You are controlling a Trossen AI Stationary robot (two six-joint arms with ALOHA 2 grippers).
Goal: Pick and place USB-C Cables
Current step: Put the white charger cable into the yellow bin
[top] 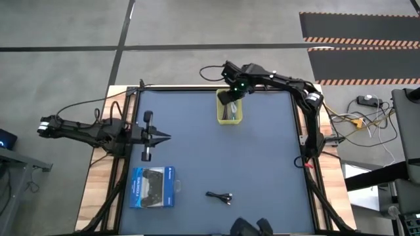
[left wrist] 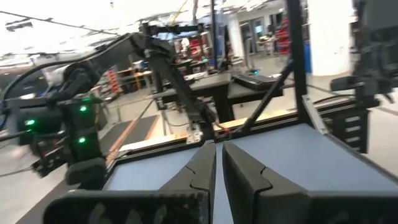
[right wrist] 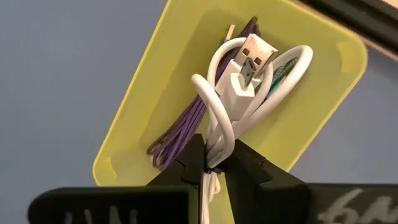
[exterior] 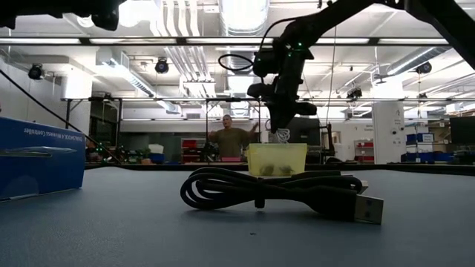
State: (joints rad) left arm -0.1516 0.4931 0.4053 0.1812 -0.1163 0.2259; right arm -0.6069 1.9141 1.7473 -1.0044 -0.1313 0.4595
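Holding white cable over bin | right gripper clamped on it | risk: loop snagging fingers on release, dragging purple cable out | left gripper parked, fingers together

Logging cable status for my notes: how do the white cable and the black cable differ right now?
The white cable is pinched in the right gripper and hangs above the yellow bin; the black cable lies on the table, untouched. The white one is over the table's far side, the black one near the front edge, beside the blue box. Both are coiled in small bundles.
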